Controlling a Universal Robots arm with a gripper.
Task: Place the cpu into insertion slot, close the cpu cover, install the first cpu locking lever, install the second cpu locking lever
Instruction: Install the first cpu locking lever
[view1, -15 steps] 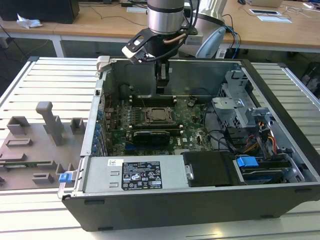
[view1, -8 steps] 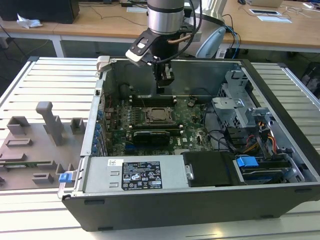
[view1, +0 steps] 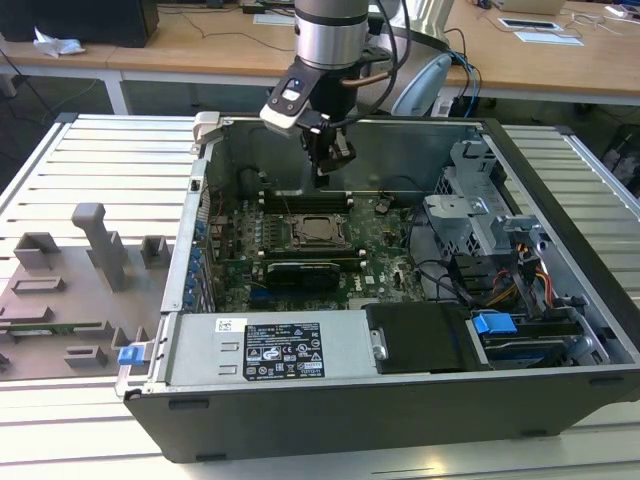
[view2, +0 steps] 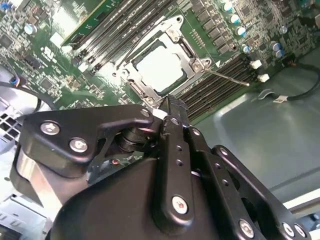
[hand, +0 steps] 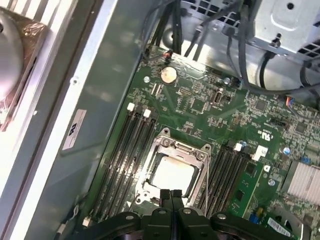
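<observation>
The cpu (hand: 172, 175) lies flat in the insertion slot (hand: 196, 151) on the green motherboard, its silver top showing through the window of the cpu cover (hand: 165, 145), which lies down over it. In the second wrist view the cpu (view2: 159, 67) sits inside the cover frame (view2: 186, 50), and one thin locking lever (view2: 227, 78) sticks out over the memory slots. My gripper (hand: 171, 194) hangs a little above the near edge of the socket, shut with nothing between its fingers (view2: 172, 106). In the exterior view the gripper (view1: 326, 166) hovers inside the case above the socket (view1: 313, 231).
Long memory slots (hand: 127, 150) flank the socket on both sides. The case wall (view1: 340, 140) stands close behind the gripper. A black card (view1: 305, 272) lies in front of the socket, with drive cages and cables (view1: 480, 230) to the exterior view's right. A grey fixture tray (view1: 70, 290) sits outside the case.
</observation>
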